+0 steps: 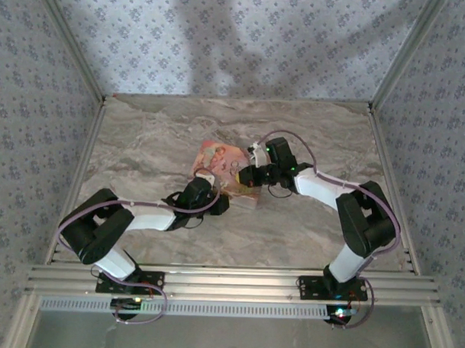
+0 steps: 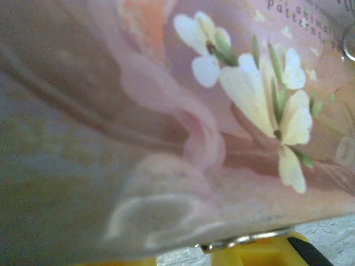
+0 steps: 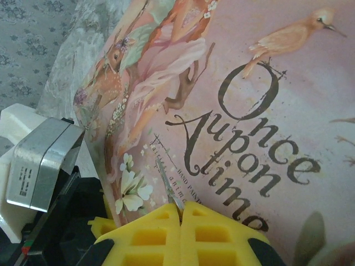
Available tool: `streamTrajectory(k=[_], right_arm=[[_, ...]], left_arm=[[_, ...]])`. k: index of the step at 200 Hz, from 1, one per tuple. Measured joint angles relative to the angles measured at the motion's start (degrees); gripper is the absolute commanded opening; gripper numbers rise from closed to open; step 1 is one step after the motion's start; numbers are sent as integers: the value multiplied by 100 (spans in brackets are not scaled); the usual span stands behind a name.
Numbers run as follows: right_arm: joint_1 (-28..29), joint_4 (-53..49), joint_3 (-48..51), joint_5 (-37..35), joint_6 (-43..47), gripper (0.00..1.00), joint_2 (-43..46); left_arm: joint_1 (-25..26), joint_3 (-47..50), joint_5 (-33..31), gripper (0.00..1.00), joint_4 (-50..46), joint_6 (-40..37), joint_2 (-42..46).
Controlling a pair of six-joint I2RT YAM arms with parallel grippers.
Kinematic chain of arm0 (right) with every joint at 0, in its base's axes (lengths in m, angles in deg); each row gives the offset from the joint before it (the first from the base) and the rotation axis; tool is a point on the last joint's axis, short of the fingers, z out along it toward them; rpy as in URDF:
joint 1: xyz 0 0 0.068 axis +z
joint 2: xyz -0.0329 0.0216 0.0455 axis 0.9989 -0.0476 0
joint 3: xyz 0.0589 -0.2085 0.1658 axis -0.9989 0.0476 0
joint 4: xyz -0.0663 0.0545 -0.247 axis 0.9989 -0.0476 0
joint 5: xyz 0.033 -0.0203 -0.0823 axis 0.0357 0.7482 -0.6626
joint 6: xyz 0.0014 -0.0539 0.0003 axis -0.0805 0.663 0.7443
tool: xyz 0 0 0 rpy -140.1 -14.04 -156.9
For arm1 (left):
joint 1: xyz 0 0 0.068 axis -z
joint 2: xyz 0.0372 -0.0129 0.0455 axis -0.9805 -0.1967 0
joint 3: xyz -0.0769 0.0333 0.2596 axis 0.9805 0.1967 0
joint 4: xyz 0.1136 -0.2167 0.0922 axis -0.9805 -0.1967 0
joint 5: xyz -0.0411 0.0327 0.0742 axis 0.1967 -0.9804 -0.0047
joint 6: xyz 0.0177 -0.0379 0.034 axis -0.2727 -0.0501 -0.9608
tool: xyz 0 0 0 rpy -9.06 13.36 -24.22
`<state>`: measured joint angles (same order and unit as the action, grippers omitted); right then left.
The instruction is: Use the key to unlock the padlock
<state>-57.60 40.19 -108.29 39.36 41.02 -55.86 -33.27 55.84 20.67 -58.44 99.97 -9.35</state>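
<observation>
Top external view has the marble table (image 1: 142, 140) as the largest thing, with the pink illustrated box (image 1: 218, 157) lying near its middle and both arms reaching in to it. The left gripper (image 1: 210, 196) sits at the box's near-left edge, and the right gripper (image 1: 244, 174) hangs over its right part. From the left wrist the box lid is very close and blurred above a yellow finger (image 2: 255, 252). That gripper is slightly open. From the right wrist the right gripper (image 3: 181, 209) has its yellow fingers pressed together on the key (image 3: 166, 180), whose thin silver blade sticks out from the seam toward the lid. The padlock cannot be made out. A bright metal strip (image 2: 244, 239) at the box's near edge, just above the left finger, may belong to it, but that is uncertain. The step in hand looks to be bringing the key to the keyhole. Doing it well likely means the left side steadying the box, the right lining the blade up with the slot before pushing, and turning only once seated, since so slim a blade could slip or twist in the pinch.
</observation>
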Motion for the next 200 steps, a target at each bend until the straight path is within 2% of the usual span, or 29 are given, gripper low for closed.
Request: streamTrajectory(k=[54, 113, 153, 200], right_arm=[[0, -2, 407, -444, 107, 0, 942], [157, 343, 1755, -977, 273, 0, 2522], [527, 710, 2629, -1349, 308, 0, 3303], [1169, 1274, 3311, -1969, 369, 0, 3438]], left_arm=[[0, -310, 297, 24, -297, 479, 214], [0, -756, 660, 24, -1047, 813, 376], [-55, -973, 850, 24, -1388, 1016, 422], [-136, -1034, 968, 23, -1556, 1207, 428]])
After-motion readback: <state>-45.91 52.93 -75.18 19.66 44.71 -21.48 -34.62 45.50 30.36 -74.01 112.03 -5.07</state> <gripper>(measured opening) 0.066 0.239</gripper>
